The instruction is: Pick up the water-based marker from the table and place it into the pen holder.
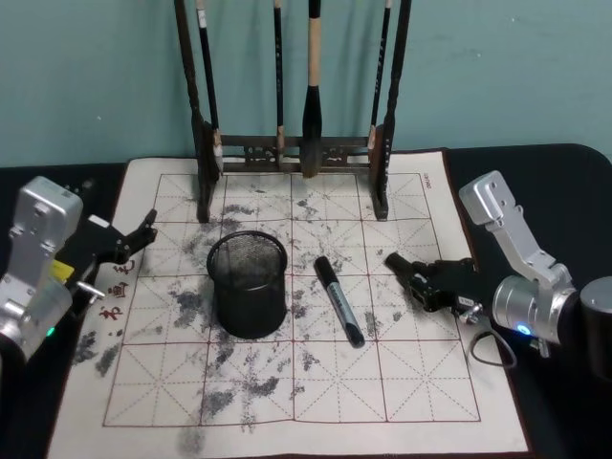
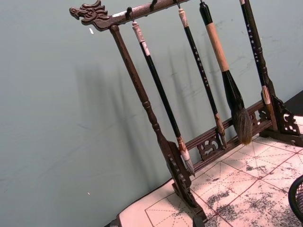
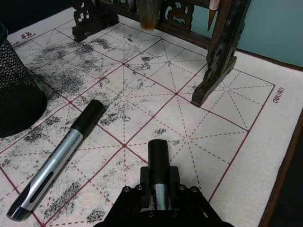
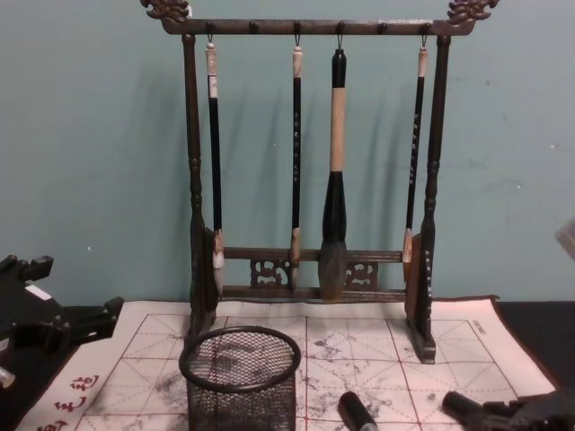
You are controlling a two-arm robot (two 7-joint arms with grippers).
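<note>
One dark wooden rack (image 4: 191,180), four hanging brushes (image 4: 334,135). Two black-and-silver markers (image 1: 339,300), one black wire-mesh pen holder (image 1: 249,308), one white felt mat (image 1: 402,382).

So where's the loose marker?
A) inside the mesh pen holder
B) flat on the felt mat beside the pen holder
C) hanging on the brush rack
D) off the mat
B: the marker lies flat on the felt mat between the pen holder and the right pincer, which grips a second marker.

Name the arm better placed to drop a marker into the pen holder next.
Right. The right gripper is shut on one marker, cap pointing toward the pen holder, and a second marker lies on the mat beside it. The left gripper sits at the mat's left edge, away from both.
</note>
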